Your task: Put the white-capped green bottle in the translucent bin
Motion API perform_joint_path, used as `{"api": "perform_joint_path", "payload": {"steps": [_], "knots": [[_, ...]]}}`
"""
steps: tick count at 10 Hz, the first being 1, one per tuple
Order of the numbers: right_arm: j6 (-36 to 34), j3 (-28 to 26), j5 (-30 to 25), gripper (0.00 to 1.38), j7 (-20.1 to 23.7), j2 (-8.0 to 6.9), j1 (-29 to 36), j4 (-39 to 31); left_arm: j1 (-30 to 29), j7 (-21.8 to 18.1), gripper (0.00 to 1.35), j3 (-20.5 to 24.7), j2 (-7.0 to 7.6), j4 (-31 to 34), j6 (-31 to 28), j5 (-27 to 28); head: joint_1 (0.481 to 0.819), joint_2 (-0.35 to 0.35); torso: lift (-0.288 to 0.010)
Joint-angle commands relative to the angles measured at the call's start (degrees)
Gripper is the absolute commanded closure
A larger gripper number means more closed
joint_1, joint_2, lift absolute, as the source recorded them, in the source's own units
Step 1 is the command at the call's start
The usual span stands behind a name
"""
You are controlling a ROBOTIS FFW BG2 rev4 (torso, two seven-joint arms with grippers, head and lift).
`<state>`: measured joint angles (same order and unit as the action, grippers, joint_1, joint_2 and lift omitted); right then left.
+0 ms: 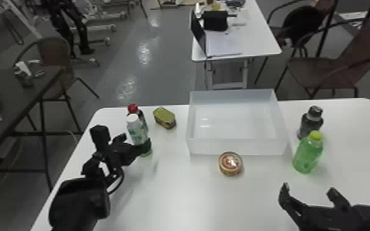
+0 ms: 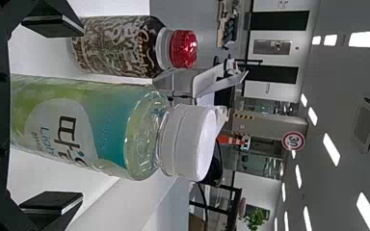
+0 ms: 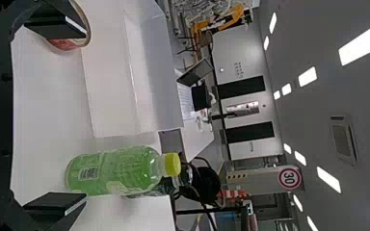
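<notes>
- Dark side table [image 1: 6,123] stands well apart from the left gripper, off to its left, with a brown chair [image 1: 53,52] beside it on the grey floor [image 1: 150,67].
- White table [image 1: 175,196] spreads beneath both grippers.
- Left gripper [image 1: 137,142] is at the table's left part, its two fingers apart, one on either side of the white-capped green bottle [image 1: 136,130]; the left wrist view shows gaps between them and the bottle.
- White-capped green bottle stands upright between those fingers, outside the bin.
- Red-capped bottle [image 2: 113,45] is upright just past the left gripper, behind the white-capped one.
- Oblong tin with a yellow-green lid [image 1: 164,117] lies beyond the left gripper and to its right.
- Translucent bin [image 1: 236,147] sits between the two grippers and farther out than both; its inside is bare.
- Round tin [image 1: 230,164] rests in front of the bin, right of the left gripper, beyond and left of the right one.
- Bottle with a yellow-green cap [image 1: 307,156] stands upright ahead of the right gripper, apart from it.
- Dark bottle [image 1: 312,119] stands behind that one, farther from the right gripper.
- Right gripper [image 1: 308,188] is near the table's close right part, fingers spread with nothing between them.
</notes>
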<state>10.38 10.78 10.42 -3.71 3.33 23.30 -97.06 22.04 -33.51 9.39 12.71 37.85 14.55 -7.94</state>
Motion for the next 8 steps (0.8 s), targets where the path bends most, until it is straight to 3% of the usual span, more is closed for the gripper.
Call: {"api": "perform_joint_path", "payload": {"steps": [1, 2, 3, 4, 6, 8], "knots": [[-0.01, -0.06, 0.39, 0.1, 0.46, -1.13, -0.44, 1.0, 2.13, -0.33, 0.1, -2.36, 0.65, -2.51, 0.13, -0.32, 0.695, 0.185, -0.054], [-0.01, -0.06, 0.04, 0.1, 1.17, -1.66, -0.88, 1.44, 2.48, -0.33, 0.13, -2.97, 1.0, -2.78, -0.05, -0.24, 0.695, 0.182, -0.054], [-0.01, -0.14, -0.05, 0.1, 1.43, -1.84, -1.06, 1.61, 2.39, -0.33, 0.24, -2.89, 1.0, -3.22, -0.58, 0.03, 0.695, 0.182, -0.054], [-0.01, -0.14, -0.05, 0.1, 1.43, -1.84, -1.15, 1.61, 2.31, -0.24, 0.57, -2.62, 1.09, -3.57, -1.19, 0.82, 0.695, 0.186, -0.054], [-0.01, -0.32, 0.04, 0.1, 1.52, -1.84, -0.88, 1.52, 1.95, 1.6, 0.83, -2.36, 1.0, -3.57, -0.93, 2.66, 0.695, 0.189, -0.054], [-0.01, -0.94, 0.04, 0.1, 1.78, -1.84, -0.09, 0.82, 2.39, 3.18, 0.82, -2.45, 0.38, -3.48, 0.39, 5.3, 0.695, 0.194, -0.054]]}}
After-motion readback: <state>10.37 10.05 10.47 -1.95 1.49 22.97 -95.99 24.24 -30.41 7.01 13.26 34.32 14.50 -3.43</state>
